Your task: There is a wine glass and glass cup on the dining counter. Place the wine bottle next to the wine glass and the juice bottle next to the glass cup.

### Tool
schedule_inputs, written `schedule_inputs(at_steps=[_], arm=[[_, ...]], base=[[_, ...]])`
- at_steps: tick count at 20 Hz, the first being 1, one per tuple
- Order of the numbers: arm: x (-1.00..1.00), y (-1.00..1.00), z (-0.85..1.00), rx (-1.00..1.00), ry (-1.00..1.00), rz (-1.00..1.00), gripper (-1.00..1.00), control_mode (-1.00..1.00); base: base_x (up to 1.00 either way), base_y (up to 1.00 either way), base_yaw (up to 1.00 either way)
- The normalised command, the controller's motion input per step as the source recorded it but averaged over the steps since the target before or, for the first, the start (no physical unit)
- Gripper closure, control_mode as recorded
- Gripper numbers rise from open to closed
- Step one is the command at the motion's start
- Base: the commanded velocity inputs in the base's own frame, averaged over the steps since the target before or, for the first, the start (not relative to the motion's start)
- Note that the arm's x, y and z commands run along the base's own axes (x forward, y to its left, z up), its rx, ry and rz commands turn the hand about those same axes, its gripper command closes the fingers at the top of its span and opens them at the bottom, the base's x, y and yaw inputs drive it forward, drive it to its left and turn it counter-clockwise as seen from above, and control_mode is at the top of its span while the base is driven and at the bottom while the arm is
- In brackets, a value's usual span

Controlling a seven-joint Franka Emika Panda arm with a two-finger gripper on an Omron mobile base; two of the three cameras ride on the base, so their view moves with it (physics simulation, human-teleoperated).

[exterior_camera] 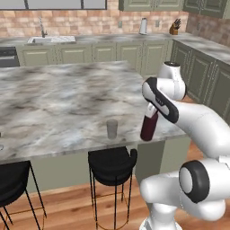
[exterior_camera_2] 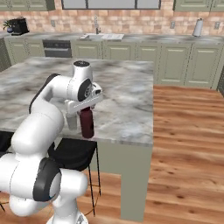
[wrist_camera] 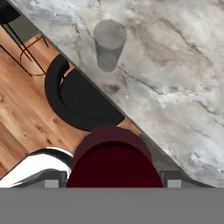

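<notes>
Left base view: the juice bottle [exterior_camera: 149, 127], dark red and stubby, is held slightly tilted in the air close to the dining counter's near edge. The gripper [exterior_camera: 150, 112] sits over the bottle's top; the cap and neck are hidden behind the hand. The glass cup [exterior_camera: 112, 129] stands just to the bottle's left, near but apart, also by the near edge. A black stool [exterior_camera: 112, 165] is tucked under the counter below the cup.

Right base view: same bottle [exterior_camera_2: 87, 122], seen from the other side, held up off the counter near its front edge, with the gripper [exterior_camera_2: 86, 106] wrapped over its upper end. Here only the cup's top is masked by the hand; the rest shows pale grey beside the bottle. This view adds the open wooden floor [exterior_camera_2: 188, 144] past the counter's end.

Hand view: looks straight down. The bottle's maroon top [wrist_camera: 114, 159] bulks large between the two finger tips [wrist_camera: 51, 183], which sit spread wide on either side of it. The pads hold the bottle. Beyond it the cup [wrist_camera: 109, 45] shows as a grey tumbler on the marble, and the stool seat [wrist_camera: 78, 100] lies below the counter edge.
</notes>
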Motion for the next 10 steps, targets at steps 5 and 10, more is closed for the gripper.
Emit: schedule_inputs(at_steps=[5,10], arm=[[0.42,0.17,0.0,0.0,-0.08,0.06,1.0,-1.0],[0.37,0.26,-0.09,0.0,-0.02,0.06,1.0,-1.0]], base=[[0.0,0.0,0.0],[0.0,0.0,0.0]])
